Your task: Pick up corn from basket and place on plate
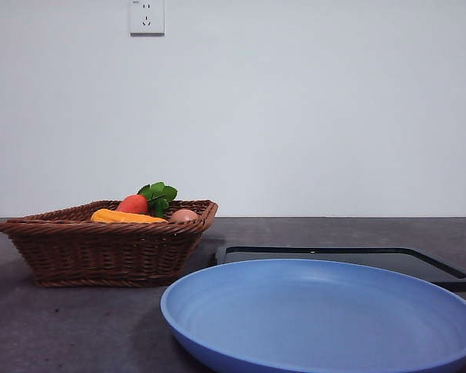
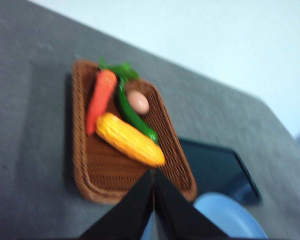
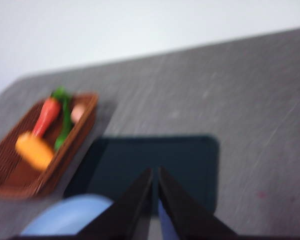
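The yellow-orange corn (image 2: 130, 139) lies slantwise in the dark brown wicker basket (image 2: 106, 172), beside a carrot and a green pepper. In the front view the corn (image 1: 126, 217) peeks over the basket (image 1: 101, 249) rim at the left. The light blue plate (image 1: 318, 318) fills the near right of the table. My left gripper (image 2: 154, 175) hangs shut raised on my side of the basket, holding nothing. My right gripper (image 3: 155, 175) is shut and raised on my side of the black tray, also with nothing in it. Neither arm shows in the front view.
A red-orange carrot (image 2: 100, 97) with green leaves, a green pepper (image 2: 132, 115) and a pinkish egg (image 2: 138, 102) share the basket. A flat black tray (image 1: 342, 260) lies behind the plate. A white wall stands behind the table.
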Robot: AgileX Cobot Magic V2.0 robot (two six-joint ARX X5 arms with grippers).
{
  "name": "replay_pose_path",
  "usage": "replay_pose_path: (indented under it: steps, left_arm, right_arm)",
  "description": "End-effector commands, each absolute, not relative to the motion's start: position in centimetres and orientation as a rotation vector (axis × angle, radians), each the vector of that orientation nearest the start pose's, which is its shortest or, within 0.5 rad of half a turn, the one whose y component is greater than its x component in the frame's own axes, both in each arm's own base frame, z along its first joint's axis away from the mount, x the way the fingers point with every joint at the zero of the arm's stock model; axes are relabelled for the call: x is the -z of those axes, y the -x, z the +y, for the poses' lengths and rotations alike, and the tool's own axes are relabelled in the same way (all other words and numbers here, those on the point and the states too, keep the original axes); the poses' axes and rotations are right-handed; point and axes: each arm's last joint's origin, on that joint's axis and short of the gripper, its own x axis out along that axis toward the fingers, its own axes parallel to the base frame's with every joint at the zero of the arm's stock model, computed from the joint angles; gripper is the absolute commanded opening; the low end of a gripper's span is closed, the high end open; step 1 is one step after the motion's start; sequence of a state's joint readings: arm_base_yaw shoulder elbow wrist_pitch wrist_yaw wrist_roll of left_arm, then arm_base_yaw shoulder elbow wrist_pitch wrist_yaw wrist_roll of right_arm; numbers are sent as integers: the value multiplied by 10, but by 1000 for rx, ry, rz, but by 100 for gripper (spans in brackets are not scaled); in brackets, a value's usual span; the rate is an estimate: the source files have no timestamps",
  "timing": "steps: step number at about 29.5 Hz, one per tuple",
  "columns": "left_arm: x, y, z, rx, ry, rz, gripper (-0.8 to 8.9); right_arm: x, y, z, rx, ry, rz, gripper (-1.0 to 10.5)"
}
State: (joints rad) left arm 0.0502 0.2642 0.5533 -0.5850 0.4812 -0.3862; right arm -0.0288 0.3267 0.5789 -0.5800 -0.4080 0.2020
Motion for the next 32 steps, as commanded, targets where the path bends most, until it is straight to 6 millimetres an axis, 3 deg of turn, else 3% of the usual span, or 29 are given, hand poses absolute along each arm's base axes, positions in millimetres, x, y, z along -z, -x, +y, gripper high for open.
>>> replay_pose_path:
  steps: [1,9,17,20,25,32]
  left_arm:
    - [-283,-75,-11,429,367,418,6]
    - [-291,-85,-15,575,327,616,6]
    - [-284,-93,-18,611,328,719,18]
    - [-284,-94,-18,611,330,727,113]
    - [-284,-95,-18,611,330,727,349]
    - [-283,-97,-18,609,336,737,361]
  right_arm:
    - [-286,-87,11,-415,-182,423,3]
    - [-301,-101,17,-528,-121,686,3]
    - [-300,-111,27,-607,-101,831,3]
    - [-297,-116,29,-611,-109,862,28]
    - [-292,-127,30,-597,-140,916,274]
    - [-282,-143,36,-606,-152,992,310]
